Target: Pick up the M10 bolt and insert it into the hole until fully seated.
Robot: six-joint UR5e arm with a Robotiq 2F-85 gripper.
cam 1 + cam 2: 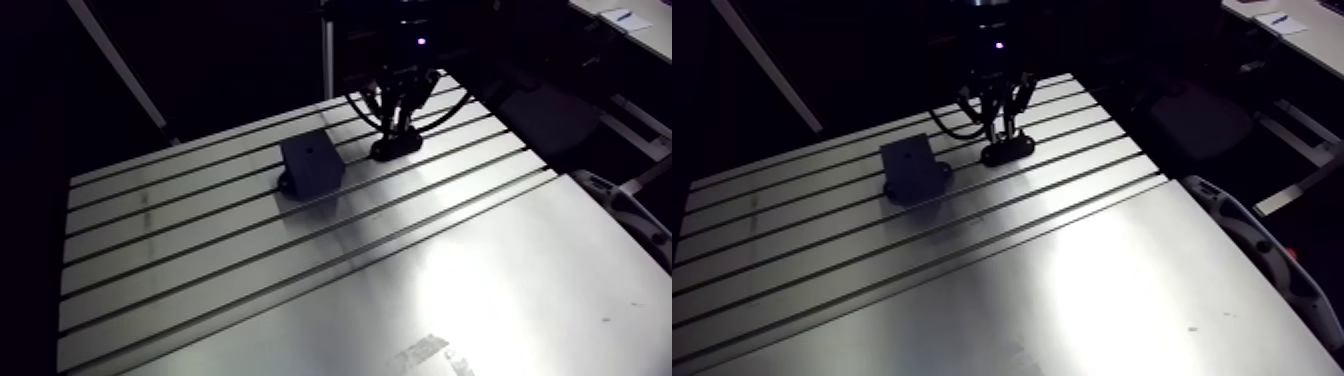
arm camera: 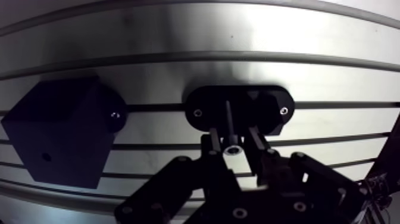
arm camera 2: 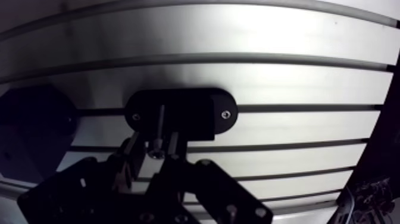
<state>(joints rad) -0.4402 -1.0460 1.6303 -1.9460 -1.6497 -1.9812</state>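
The M10 bolt (image 2: 231,140) stands head-up in a black oval holder (image 2: 268,110) on the slotted table (image 1: 300,280). My gripper (image 2: 233,136) hangs straight over the holder. Its fingers (image 2: 212,143) straddle the bolt head with a small gap on each side, so it is open and holds nothing. Beside the holder sits a black block (image 2: 59,131) with a small hole (image 2: 46,158) in its face. In the arm view the block (image 1: 312,165) lies left of the gripper and the holder (image 1: 396,148), toward the table's back.
Long slots run across the table's rear half, with a smooth plate (image 1: 480,290) in front. A small screw (image 2: 113,114) marks the block's foot. The table's right edge (image 1: 1192,200) drops off near a white curved part (image 1: 1262,250).
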